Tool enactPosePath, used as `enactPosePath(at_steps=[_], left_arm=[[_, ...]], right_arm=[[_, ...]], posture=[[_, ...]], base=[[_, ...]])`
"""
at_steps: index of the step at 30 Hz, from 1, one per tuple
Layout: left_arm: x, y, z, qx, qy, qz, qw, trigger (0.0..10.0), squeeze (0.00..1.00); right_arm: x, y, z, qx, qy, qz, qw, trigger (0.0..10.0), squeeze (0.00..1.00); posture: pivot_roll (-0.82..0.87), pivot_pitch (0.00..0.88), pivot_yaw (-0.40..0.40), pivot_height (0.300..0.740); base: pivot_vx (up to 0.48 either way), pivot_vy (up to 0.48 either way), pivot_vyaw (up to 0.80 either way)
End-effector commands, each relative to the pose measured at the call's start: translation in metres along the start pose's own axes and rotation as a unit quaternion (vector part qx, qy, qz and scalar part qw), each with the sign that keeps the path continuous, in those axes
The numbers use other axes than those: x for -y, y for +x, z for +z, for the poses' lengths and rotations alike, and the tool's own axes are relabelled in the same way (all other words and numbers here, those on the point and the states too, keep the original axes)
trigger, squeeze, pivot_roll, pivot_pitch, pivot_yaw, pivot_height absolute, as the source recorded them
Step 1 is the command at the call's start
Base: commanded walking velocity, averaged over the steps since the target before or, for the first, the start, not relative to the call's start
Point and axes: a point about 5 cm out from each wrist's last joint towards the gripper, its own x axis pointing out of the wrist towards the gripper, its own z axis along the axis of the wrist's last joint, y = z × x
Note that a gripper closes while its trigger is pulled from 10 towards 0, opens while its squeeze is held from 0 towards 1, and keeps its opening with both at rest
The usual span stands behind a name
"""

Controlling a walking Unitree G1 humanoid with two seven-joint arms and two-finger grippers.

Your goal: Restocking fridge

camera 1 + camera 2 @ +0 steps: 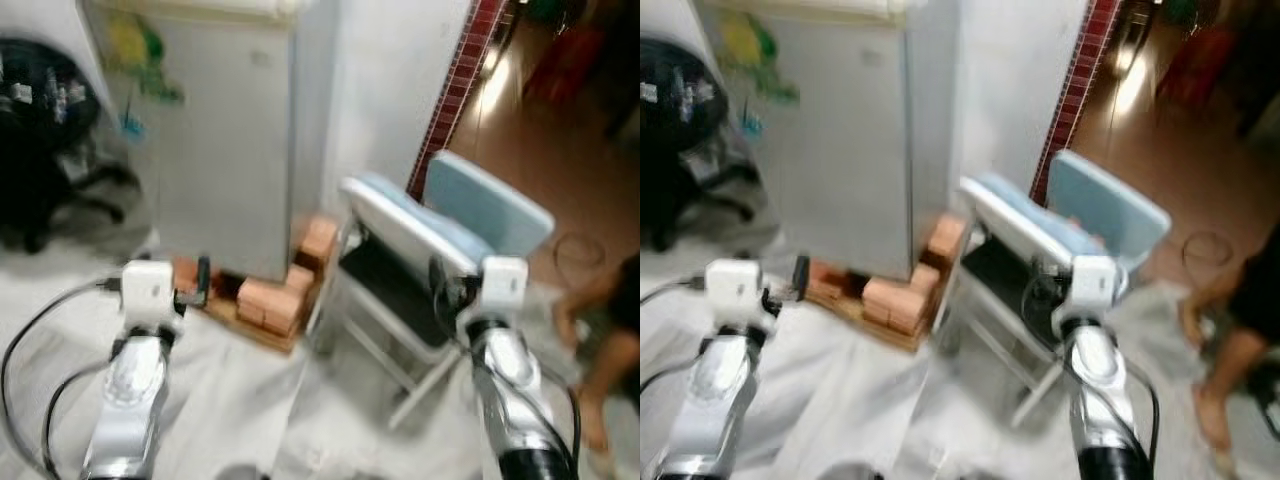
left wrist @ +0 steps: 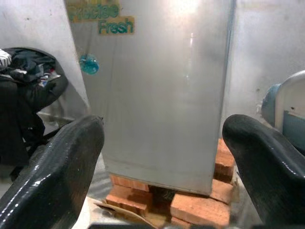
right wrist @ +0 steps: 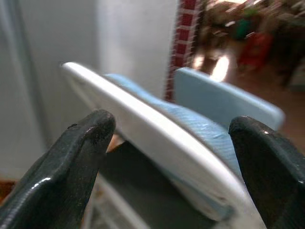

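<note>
You are facing a small silver-grey fridge (image 1: 225,140) with its door closed, standing on a base of reddish-orange bricks (image 1: 268,303) against the white wall; a green and yellow sticker (image 2: 101,18) sits near the top of its front. Your left gripper (image 2: 164,157) is raised ahead of you, aimed at the fridge's lower front and well apart from it, its two black fingers (image 2: 57,171) spread wide with nothing between them. Your right gripper (image 3: 171,162) is also raised, pointing at a folded white-framed chair with pale blue cushions (image 1: 440,225) that leans just to the right of the fridge; its fingers are likewise wide and hold nothing. A black office chair (image 1: 45,140) stands to the left of the fridge. At the right edge, a person's bare legs (image 1: 600,350) stand on the white sheet covering the floor (image 1: 260,400).
</note>
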Motion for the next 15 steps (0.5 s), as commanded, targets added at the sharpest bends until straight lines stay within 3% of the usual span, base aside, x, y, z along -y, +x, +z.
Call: enactPosePath(at_steps=[1,4,6,15], left_arm=[[-0.006,0.0,-0.003,-0.005,0.004,0.009,1.0,10.0,0.0],[-0.006,0.0,-0.005,-0.008,0.001,0.009,1.0,10.0,0.0],[-0.004,-0.001,-0.006,-0.008,0.0,0.005,1.0,10.0,0.0],[-0.002,0.001,-0.005,-0.006,-0.002,0.0,1.0,10.0,0.0]], right_arm=[[-0.004,0.002,0.0,0.006,-0.004,-0.007,1.0,10.0,0.0],[-0.005,-0.004,-0.005,0.004,0.054,-0.025,0.998,10.0,0.0],[-0.006,-0.01,-0.009,-0.005,0.029,-0.019,0.999,10.0,0.0],[-0.013,-0.02,-0.018,-0.025,0.038,0.004,0.999,10.0,0.0]], posture=[[0.07,0.0,-0.052,0.74],[0.07,0.0,-0.057,0.74],[0.06,0.0,-0.054,0.74],[0.06,0.0,-0.047,0.74]], base=[[0.0,0.48,0.0],[0.0,0.48,0.0],[0.0,0.48,0.0],[0.0,0.48,0.0]])
